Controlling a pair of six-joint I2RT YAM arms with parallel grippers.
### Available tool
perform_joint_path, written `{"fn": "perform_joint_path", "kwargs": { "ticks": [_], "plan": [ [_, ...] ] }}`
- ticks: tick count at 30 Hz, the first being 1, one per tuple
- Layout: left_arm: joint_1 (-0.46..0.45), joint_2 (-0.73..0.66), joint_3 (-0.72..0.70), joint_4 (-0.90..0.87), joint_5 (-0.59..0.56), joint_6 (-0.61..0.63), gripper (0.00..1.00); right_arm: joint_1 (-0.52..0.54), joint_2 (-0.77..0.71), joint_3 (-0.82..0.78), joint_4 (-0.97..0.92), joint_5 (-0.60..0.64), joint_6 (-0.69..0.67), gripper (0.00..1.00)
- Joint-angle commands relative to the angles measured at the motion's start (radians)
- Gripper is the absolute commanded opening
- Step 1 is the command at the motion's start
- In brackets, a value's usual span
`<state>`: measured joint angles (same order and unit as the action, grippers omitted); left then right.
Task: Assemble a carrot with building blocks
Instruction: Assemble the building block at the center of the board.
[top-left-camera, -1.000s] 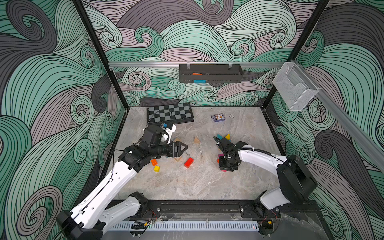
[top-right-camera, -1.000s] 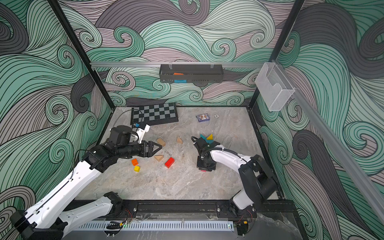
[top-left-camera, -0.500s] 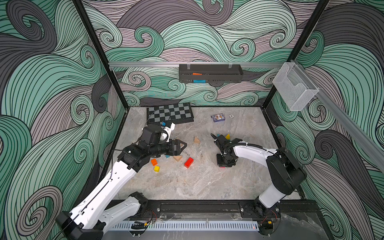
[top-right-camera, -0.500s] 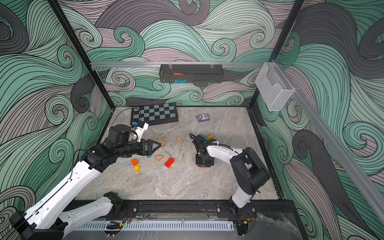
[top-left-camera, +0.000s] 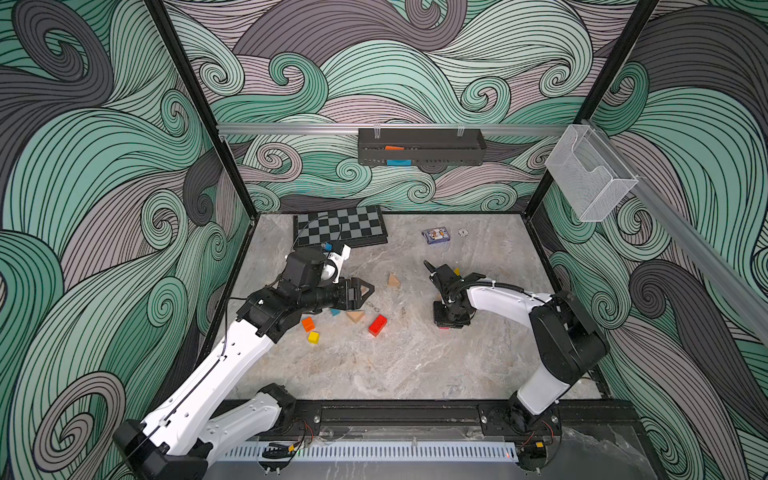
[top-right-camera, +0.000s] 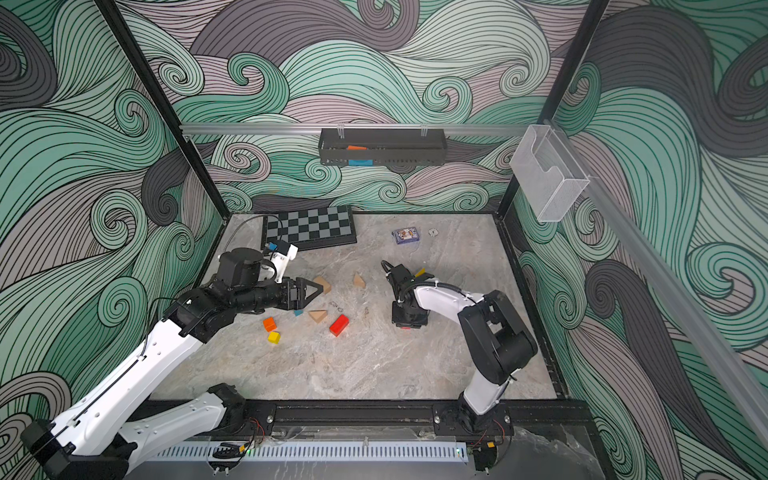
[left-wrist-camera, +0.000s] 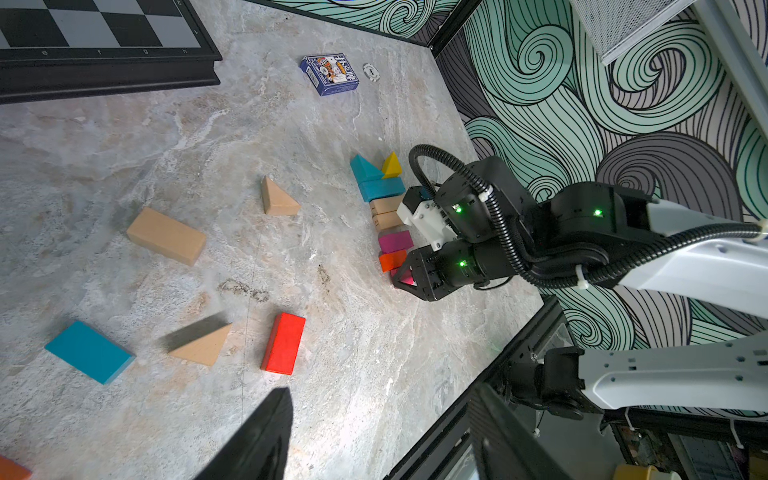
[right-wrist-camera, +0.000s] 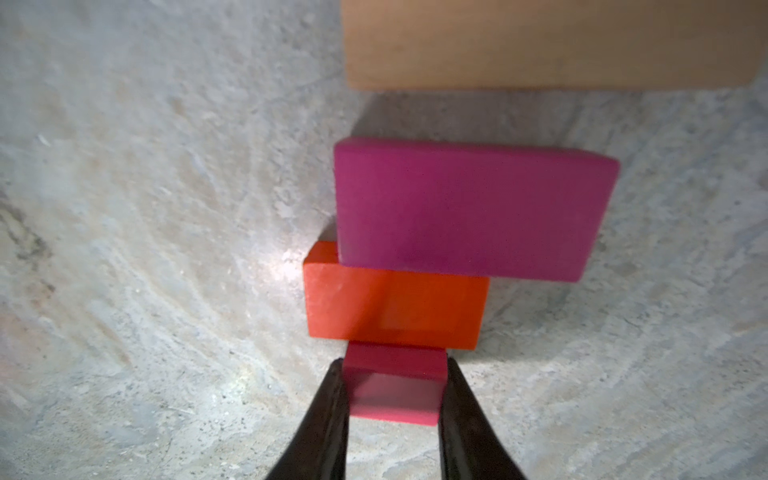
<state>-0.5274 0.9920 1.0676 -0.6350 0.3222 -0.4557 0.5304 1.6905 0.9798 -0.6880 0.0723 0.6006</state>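
Note:
A row of building blocks lies on the table: teal wedge (left-wrist-camera: 362, 168), yellow wedge (left-wrist-camera: 391, 165), teal bar (left-wrist-camera: 381, 189), two tan blocks (left-wrist-camera: 386, 212), magenta bar (right-wrist-camera: 469, 212), orange block (right-wrist-camera: 395, 311). My right gripper (right-wrist-camera: 394, 370) is shut on a small pink cube (right-wrist-camera: 395, 390) that touches the orange block's long side. In both top views this gripper (top-left-camera: 449, 322) (top-right-camera: 409, 322) points down and hides most of the row. My left gripper (top-left-camera: 365, 289) (left-wrist-camera: 379, 392) hovers open and empty above the loose blocks.
Loose on the table lie a red bar (top-left-camera: 377, 324), orange cube (top-left-camera: 308, 323), yellow cube (top-left-camera: 313, 337), two tan wedges (left-wrist-camera: 203, 343) (left-wrist-camera: 276, 198), a tan bar (left-wrist-camera: 166, 236) and a teal block (left-wrist-camera: 89, 357). The chequered board (top-left-camera: 338, 226) and blue card box (top-left-camera: 435, 235) sit at the back.
The right arm's elbow has swung up and inward, and its gripper has shifted slightly toward the back of the table with the pink cube. The left arm has barely moved.

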Motion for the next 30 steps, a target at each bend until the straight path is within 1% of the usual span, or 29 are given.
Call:
{"fn": "perform_joint_path", "kwargs": {
  "ticks": [1, 5, 7, 12, 17, 25, 26, 27, 28, 29, 30],
  "plan": [
    [0.007, 0.004, 0.045, 0.017, -0.008, 0.012, 0.68, -0.013, 0.023, -0.001, 0.005, 0.04, -0.002, 0.17],
    [0.007, 0.007, 0.045, 0.021, -0.005, 0.013, 0.68, -0.015, 0.025, 0.003, 0.003, 0.04, -0.008, 0.22],
    [0.007, 0.009, 0.045, 0.022, -0.002, 0.013, 0.68, -0.015, 0.024, 0.003, 0.002, 0.039, -0.009, 0.26],
    [0.009, 0.01, 0.044, 0.026, 0.0, 0.012, 0.68, -0.015, 0.024, 0.001, -0.001, 0.03, -0.01, 0.42],
    [0.009, 0.012, 0.045, 0.027, 0.005, 0.012, 0.69, -0.015, 0.013, 0.001, -0.004, 0.024, -0.007, 0.54],
    [0.01, -0.006, 0.046, 0.027, -0.002, 0.016, 0.7, -0.015, -0.053, 0.031, -0.055, 0.032, -0.01, 0.65],
    [0.01, -0.007, 0.048, 0.027, -0.003, 0.016, 0.73, -0.015, -0.067, 0.04, -0.069, 0.033, -0.012, 0.66],
    [0.01, -0.011, 0.049, 0.03, -0.003, 0.017, 0.91, -0.015, -0.083, 0.047, -0.083, 0.035, -0.014, 0.71],
    [0.011, -0.015, 0.051, 0.029, -0.005, 0.018, 0.98, -0.015, -0.097, 0.052, -0.092, 0.035, -0.016, 0.71],
    [0.013, -0.02, 0.052, 0.029, -0.005, 0.021, 0.98, -0.015, -0.116, 0.058, -0.101, 0.034, -0.019, 0.76],
    [0.015, -0.023, 0.055, 0.029, -0.007, 0.024, 0.98, -0.015, -0.134, 0.062, -0.108, 0.031, -0.024, 0.78]
  ]
}}
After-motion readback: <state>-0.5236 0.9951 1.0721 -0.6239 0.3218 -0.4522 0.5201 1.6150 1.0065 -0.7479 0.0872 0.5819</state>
